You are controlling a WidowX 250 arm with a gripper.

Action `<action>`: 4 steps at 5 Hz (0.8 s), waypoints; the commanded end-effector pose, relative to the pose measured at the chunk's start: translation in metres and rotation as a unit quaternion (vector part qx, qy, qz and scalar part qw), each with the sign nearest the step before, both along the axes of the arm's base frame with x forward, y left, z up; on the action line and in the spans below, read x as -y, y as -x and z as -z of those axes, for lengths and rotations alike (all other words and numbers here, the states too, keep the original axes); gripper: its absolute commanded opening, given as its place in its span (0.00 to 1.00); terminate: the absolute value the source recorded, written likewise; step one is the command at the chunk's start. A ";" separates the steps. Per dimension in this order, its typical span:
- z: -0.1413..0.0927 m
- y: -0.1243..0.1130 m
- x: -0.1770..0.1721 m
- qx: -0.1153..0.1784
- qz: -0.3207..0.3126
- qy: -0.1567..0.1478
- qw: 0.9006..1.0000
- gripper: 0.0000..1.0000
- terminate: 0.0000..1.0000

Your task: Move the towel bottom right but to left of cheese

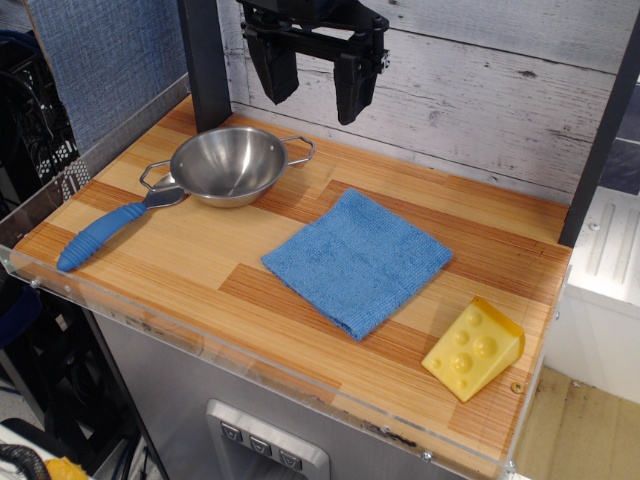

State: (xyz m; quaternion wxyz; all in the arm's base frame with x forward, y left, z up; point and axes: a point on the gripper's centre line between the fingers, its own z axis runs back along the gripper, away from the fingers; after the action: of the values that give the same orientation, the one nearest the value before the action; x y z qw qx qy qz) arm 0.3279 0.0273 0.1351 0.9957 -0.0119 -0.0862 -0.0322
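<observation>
The blue towel (357,260) lies flat on the wooden tabletop (200,255), a little right of the middle, turned like a diamond. The yellow cheese wedge (473,348) with round holes sits at the front right corner, to the right of the towel and apart from it. My black gripper (315,75) hangs high at the back, above the table and well behind the towel. Its two fingers are spread apart and hold nothing.
A steel bowl (229,164) with two handles stands at the back left. A utensil with a blue handle (100,237) lies at the left, its head near the bowl. A clear plastic lip (250,355) runs along the front edge. A dark post (205,60) stands at the back left.
</observation>
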 end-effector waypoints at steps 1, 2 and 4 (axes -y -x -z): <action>0.000 0.000 0.000 0.000 0.000 0.000 1.000 1.00 0.00; 0.017 0.003 0.007 -0.012 0.012 -0.004 1.000 1.00 0.00; 0.053 0.012 0.010 -0.029 0.017 -0.033 0.999 1.00 0.00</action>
State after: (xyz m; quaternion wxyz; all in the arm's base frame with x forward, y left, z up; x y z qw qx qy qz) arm 0.3129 0.0172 0.0702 0.9980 0.0168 -0.0371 -0.0483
